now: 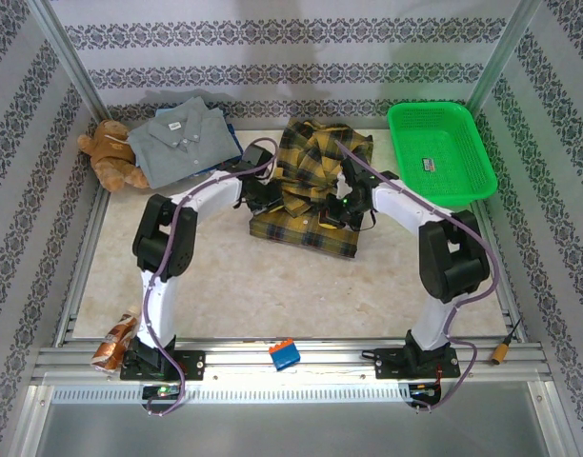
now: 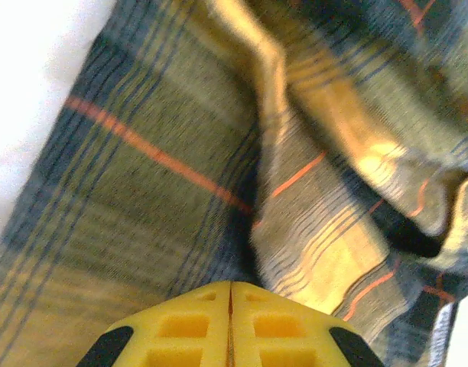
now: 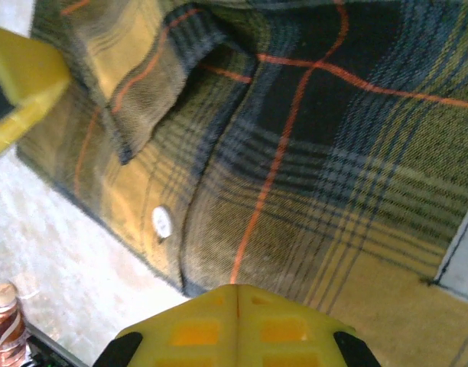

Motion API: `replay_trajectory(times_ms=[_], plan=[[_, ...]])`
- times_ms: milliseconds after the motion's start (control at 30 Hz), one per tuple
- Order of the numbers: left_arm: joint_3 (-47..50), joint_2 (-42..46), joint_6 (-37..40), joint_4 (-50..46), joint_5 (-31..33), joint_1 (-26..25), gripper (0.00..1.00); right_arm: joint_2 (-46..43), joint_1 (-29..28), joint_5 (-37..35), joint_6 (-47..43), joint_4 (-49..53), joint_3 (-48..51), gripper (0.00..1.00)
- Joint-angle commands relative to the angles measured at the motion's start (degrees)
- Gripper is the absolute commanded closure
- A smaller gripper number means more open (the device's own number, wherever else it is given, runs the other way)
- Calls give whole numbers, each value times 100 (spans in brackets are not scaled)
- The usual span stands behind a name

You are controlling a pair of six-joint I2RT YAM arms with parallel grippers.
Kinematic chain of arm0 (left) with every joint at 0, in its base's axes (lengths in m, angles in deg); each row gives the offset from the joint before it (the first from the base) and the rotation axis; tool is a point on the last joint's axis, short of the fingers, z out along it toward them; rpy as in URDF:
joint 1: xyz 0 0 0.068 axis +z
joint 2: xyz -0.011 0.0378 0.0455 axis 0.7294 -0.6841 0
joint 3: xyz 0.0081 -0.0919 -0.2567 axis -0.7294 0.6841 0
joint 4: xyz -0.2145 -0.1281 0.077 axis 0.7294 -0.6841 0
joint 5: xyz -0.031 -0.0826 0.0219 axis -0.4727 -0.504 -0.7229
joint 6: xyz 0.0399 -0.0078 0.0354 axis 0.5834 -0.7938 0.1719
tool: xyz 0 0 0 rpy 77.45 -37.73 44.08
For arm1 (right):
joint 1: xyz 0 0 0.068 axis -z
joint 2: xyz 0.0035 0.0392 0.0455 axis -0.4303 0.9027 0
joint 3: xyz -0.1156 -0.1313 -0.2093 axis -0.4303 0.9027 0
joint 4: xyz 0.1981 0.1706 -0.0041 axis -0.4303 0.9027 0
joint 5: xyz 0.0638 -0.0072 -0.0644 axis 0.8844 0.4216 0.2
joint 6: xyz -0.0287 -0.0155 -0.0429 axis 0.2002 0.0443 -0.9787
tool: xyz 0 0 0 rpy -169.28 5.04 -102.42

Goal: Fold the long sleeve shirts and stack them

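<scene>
Plaid shirt: the mustard-and-dark plaid shirt (image 1: 306, 205) with thin red lines lies bunched at the upper middle of the top view, its lower part flat and its upper part heaped in folds.
Shirt close up: the right wrist view has the shirt's collar (image 3: 154, 84) and a white button (image 3: 162, 222) near its edge, with pale table beneath.
Left gripper: the left gripper (image 2: 230, 284) has its yellow fingers pressed together with only a seam between them, tips down at the plaid cloth; I cannot tell whether a fold is pinched. From above, it sits at the shirt's left side (image 1: 261, 195).
Right gripper: the right gripper (image 3: 236, 287) is likewise closed tight, tips at the shirt's edge; a pinch cannot be made out. From above, it is at the shirt's right-middle (image 1: 337, 205).
Grey shirt: the grey shirt (image 1: 182, 141) lies folded at the upper left, well apart from the plaid one.
Teddy bear: the brown teddy bear (image 1: 109, 154) sits just left of the grey shirt.
Basket: the green basket (image 1: 406, 129) stands at the upper right.
Table: the pale table (image 1: 272, 286) is bare below the plaid shirt.
</scene>
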Motion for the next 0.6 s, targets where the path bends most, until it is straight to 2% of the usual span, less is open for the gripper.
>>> replay_trajectory(times_ms=[0, 433, 567], plan=[[-361, -320, -248, 126, -97, -46, 90, 234, -2, -132, 47, -68, -140, 97], [-1849, -1588, -1510, 2066, -440, 39, 89, 366, -20, -180, 222, -163, -177, 96], [-1849, -1510, -1972, 3192, -474, 106, 82, 350, -24, -269, 252, -169, -161, 96]])
